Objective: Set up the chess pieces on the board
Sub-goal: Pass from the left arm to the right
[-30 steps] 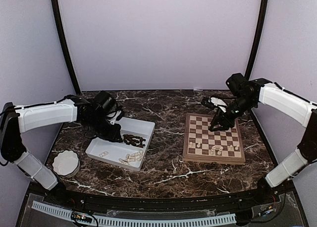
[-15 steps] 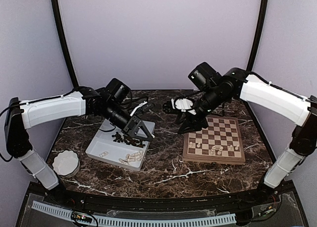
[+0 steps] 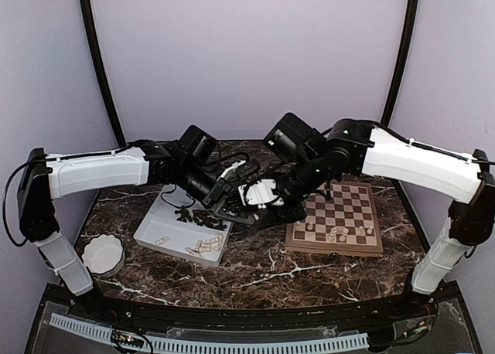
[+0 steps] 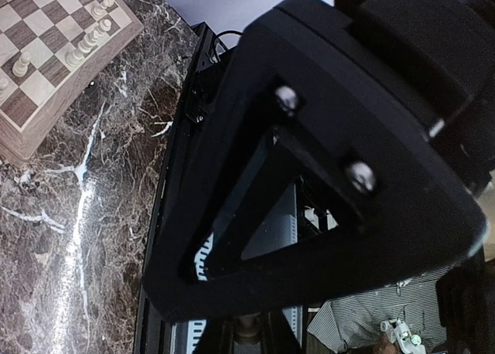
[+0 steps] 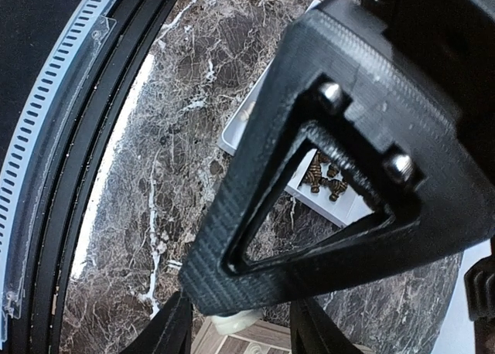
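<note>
Two robot arms hang close together above the marble counter (image 3: pixel 255 273), between a white tray (image 3: pixel 164 224) and the board (image 3: pixel 332 249) on the counter's right side. The left fingers (image 3: pixel 226 204) are pinched shut and the right fingers (image 3: pixel 274 213) partly apart; what either grips cannot be told. A few pale chess pieces (image 3: pixel 332 233) stand by the board's near edge, others lie in the tray, and a white bowl (image 3: pixel 103 255) sits at the near left corner.

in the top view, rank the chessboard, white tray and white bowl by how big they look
1. board and white tray: they look about alike and both are partly hidden, so there is no ranking between them
2. white scalloped bowl: clearly the smallest
</note>
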### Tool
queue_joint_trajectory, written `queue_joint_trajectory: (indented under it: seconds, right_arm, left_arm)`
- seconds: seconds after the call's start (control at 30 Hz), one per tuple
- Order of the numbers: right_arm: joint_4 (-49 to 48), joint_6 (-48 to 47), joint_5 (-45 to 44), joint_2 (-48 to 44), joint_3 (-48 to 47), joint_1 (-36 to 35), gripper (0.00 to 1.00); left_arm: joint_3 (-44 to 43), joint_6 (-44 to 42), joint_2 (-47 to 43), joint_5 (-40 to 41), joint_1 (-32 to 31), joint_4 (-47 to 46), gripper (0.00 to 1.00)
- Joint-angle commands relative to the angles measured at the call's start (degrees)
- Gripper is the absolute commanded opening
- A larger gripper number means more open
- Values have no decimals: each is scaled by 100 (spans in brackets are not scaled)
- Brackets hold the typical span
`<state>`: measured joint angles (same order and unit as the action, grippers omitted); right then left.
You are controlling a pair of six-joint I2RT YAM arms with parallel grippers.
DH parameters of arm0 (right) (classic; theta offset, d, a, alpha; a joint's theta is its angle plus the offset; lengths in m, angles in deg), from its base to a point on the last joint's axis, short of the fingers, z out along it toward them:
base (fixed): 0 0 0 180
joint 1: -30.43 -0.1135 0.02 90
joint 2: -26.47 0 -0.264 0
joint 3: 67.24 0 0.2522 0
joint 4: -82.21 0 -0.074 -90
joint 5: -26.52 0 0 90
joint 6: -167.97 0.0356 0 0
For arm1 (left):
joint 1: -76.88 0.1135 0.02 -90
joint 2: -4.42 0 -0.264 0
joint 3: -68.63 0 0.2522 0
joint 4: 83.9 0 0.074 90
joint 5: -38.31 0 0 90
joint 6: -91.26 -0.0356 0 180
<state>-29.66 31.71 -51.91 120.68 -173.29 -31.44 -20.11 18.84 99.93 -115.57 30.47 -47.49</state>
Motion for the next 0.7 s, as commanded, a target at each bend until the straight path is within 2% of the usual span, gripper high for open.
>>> queue_joint_trajectory:
  seconds: [0.0, 0.17, 0.4, 0.5, 0.53, 0.67]
  right_arm:
    - [-172, -40, -230, 71, -189, -165, 45]
    - [-149, -108, -321, 36, -94, -262, 39]
    - [-78, -154, -335, 9, -2, -291, 17]
    - [-109, -46, -360, -29, 75, -270, 9]
    - [-150, 14, -334, -84, 154, -232, 7]
    - [-375, 440, 197, -270, 326, 210, 4]
  left_arm:
    - [-186, 62, 74, -250, -71, -140, 8]
    - [-205, 104, 150, -257, -75, -207, 8]
    - [-209, 192, 166, -234, -78, -346, 8]
    - [-225, 154, 104, 39, -78, -273, 17]
    - [-226, 104, 28, 150, -74, -250, 23]
    - [-92, 84, -331, 965, -59, -352, 40]
